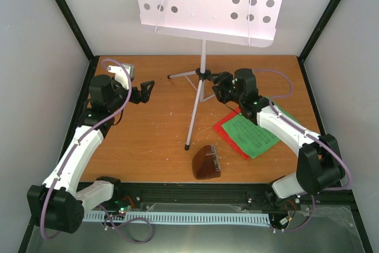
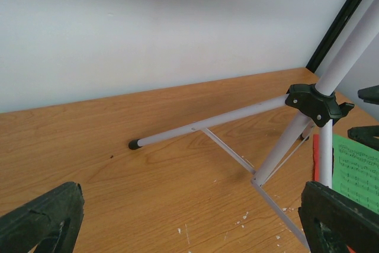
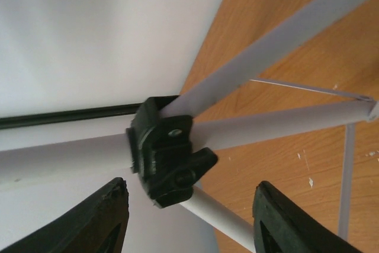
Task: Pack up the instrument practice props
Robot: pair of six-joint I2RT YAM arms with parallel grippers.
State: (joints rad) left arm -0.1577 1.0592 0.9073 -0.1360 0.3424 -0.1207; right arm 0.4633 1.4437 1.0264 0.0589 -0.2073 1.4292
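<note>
Right end effector [image 3: 189,197] open near stand [image 3: 284,119]

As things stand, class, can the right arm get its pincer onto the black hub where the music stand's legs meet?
Probably yes. The open right pincer sits just short of the black hub of the music stand, with nothing between them.

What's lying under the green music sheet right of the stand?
A flat red paper sheet, showing along the left and near edges of the green printed music sheet. The white right arm crosses over both sheets' right side, hiding whatever lies there.
</note>
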